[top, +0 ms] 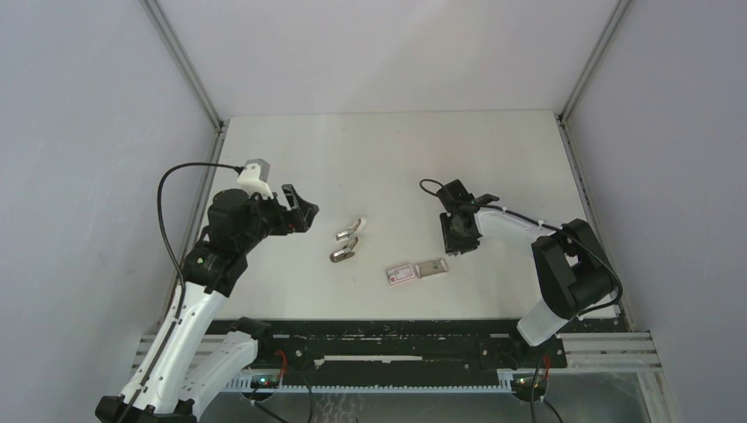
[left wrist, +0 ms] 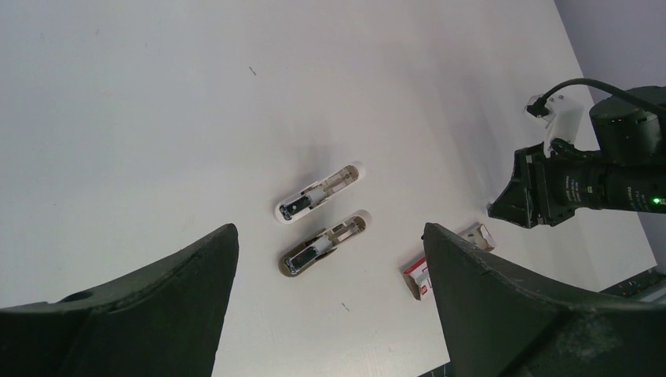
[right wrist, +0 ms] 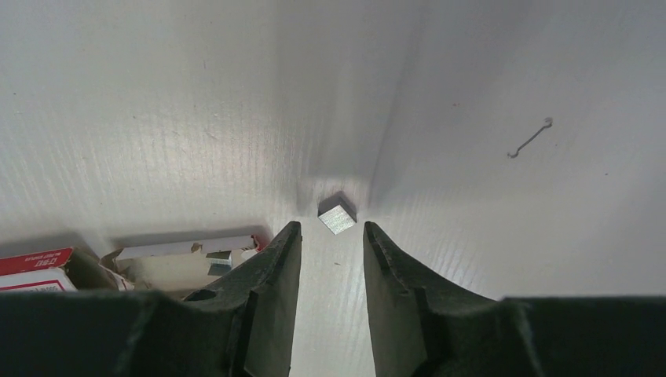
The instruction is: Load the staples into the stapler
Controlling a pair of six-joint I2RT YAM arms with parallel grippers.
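Observation:
Two small staplers lie in the middle of the table, a white one and a brownish one side by side. My left gripper hovers to their left, open and empty; in the left wrist view the staplers lie between and beyond my left gripper's fingertips. A short silvery block of staples lies on the table just past the tips of my right gripper. That gripper is open a narrow gap with nothing in it.
A pinkish-red-and-white staple box with its tan tray pulled out lies near the front, left of the right gripper. The tray holds a small piece of staples. A bent loose wire lies further out.

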